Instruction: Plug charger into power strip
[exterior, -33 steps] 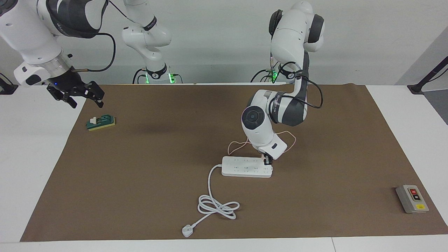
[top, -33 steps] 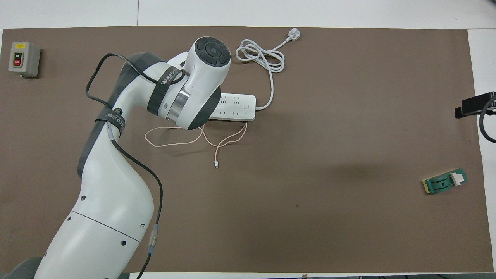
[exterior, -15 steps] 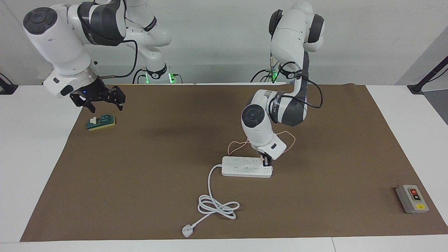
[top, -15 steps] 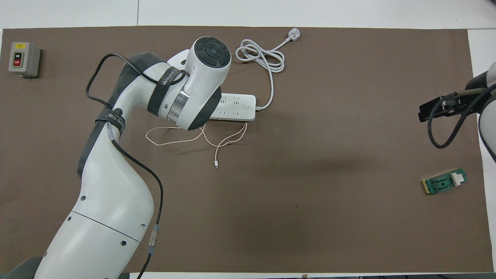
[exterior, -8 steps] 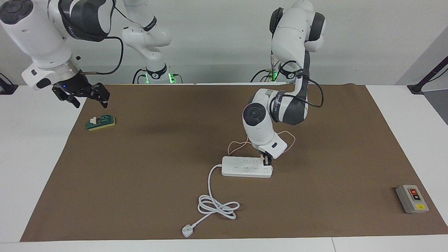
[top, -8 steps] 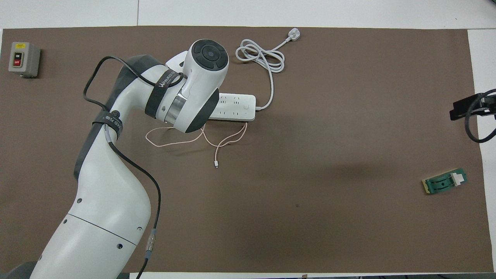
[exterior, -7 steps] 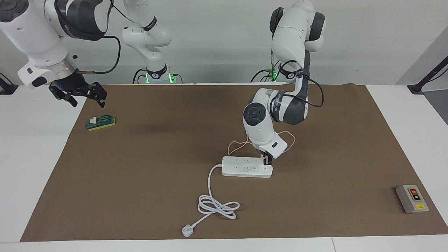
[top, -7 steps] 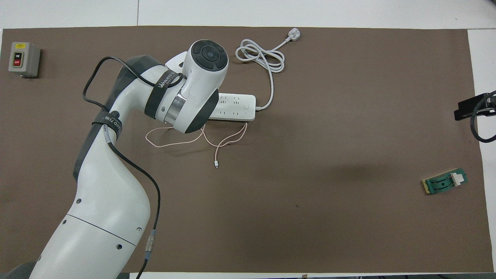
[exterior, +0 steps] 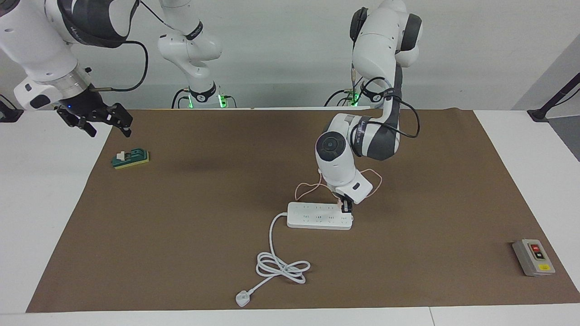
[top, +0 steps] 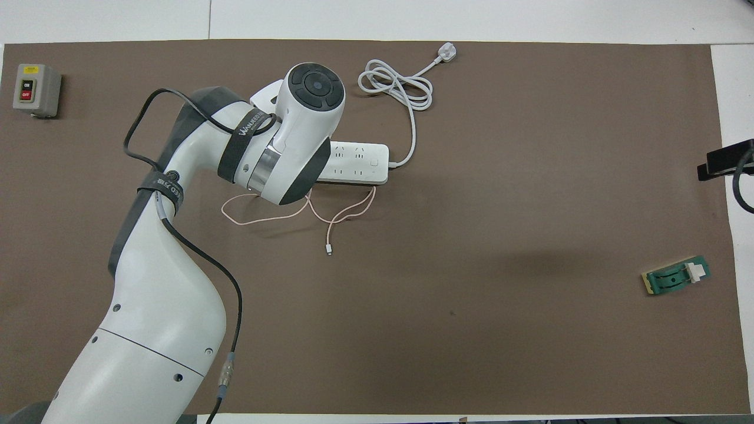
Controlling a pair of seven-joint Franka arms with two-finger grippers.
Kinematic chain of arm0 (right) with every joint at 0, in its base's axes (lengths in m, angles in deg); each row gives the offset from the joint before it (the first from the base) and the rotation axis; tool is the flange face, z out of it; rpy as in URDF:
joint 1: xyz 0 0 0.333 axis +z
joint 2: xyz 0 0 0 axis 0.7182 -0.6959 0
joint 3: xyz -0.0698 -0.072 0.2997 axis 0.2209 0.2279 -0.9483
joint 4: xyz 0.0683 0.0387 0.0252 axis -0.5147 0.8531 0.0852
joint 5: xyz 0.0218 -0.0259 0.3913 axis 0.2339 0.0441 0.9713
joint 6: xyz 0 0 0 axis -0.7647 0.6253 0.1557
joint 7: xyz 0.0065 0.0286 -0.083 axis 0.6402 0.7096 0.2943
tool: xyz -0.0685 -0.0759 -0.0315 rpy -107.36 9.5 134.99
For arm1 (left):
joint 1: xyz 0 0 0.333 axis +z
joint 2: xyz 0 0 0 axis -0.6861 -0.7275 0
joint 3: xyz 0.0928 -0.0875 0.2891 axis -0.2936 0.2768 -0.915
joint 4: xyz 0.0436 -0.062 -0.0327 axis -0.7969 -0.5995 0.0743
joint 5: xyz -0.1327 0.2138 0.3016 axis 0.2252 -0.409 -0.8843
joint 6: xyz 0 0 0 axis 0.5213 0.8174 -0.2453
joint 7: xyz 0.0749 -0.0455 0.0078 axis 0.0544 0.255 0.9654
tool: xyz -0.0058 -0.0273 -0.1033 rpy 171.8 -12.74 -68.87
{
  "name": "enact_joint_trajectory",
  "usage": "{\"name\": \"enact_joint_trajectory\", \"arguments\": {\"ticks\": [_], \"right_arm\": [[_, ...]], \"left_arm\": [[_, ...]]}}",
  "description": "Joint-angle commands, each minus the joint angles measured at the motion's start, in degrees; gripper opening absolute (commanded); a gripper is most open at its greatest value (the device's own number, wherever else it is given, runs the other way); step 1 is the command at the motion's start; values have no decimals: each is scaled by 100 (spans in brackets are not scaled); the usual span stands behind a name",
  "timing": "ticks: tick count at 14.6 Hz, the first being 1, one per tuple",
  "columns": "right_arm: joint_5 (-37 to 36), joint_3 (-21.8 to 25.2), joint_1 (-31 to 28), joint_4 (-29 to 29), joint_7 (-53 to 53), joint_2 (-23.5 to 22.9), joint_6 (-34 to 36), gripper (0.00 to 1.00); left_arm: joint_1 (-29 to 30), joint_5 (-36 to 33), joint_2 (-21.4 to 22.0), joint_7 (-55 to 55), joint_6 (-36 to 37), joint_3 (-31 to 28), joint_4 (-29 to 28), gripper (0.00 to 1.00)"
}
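Found the left gripper (exterior: 346, 207) low over the strip (exterior: 312, 216), at the strip's end toward the left arm's side of the table. Closed tight there on the charger (exterior: 340, 203), and showed only a small pink bit of it between the fingers. Brought the charger to the strip's top, touching or very nearly. Could not tell from either view whether seated fully in a socket. Could not check in the overhead view, with the arm's own wrist covering that spot.

Saw the pink cable (top: 265, 217) in loose loops on the mat (exterior: 204, 203), nearer to the robots than the strip, its small free end lying apart from everything.

Judged the progress so: grasping and carrying done, lining up over a socket done or almost done. Left to do, as it seemed: the last push down, then opening the fingers and lifting away.

Held the right gripper (exterior: 105, 123) up in the air over the mat's edge at the right arm's end, near the green block (exterior: 130, 158) but not over it. Spread its fingers wide, with nothing between them; waiting, by the look.

Noted also the strip's cord (exterior: 281, 267) and plug (exterior: 242, 299), coiled farther from the robots and connected to nothing.
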Motion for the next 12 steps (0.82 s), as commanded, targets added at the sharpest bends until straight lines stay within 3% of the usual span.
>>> {"name": "enact_joint_trajectory", "arguments": {"ticks": [1, 12], "right_arm": [[40, 12, 86, -31, -45, 59, 66, 100], [57, 20, 60, 30, -520, 190, 206, 100]], "left_arm": [[-49, 47, 64, 70, -338, -38, -335, 0], [-31, 39, 99, 70, -453, -46, -511, 0]]}}
